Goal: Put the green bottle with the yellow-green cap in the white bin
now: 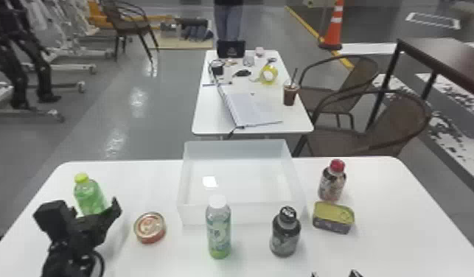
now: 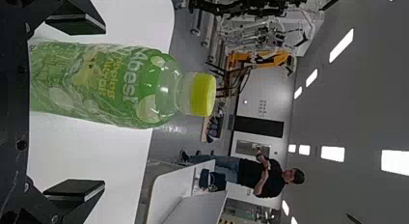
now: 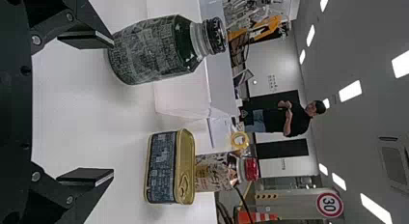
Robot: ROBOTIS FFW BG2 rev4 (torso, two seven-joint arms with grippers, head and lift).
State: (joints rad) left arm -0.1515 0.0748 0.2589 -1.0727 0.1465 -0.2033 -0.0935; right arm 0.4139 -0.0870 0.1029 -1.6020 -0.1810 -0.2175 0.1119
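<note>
1. Green bottle with the yellow-green cap (image 1: 90, 195) stands on the table (image 1: 394, 221), far left!
2. Left gripper (image 1: 85, 213): fingers spread, bottle showing between.
3. White bin (image 1: 195, 214), mid-table.
4. Right gripper (image 1: 334, 274), near side, gapes wide, grasping nothing.

bright | ceiling lights (image 2: 333, 153) | glare on floor (image 1: 138, 99) | soft shadows on table (image 1: 394, 228)

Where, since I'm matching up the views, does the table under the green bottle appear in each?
Head view: the white table, lower part.
Left wrist view: left, around the green bottle.
Right wrist view: left, around the dark bottle.
Shared landmark: orange equipment in the background.
</note>
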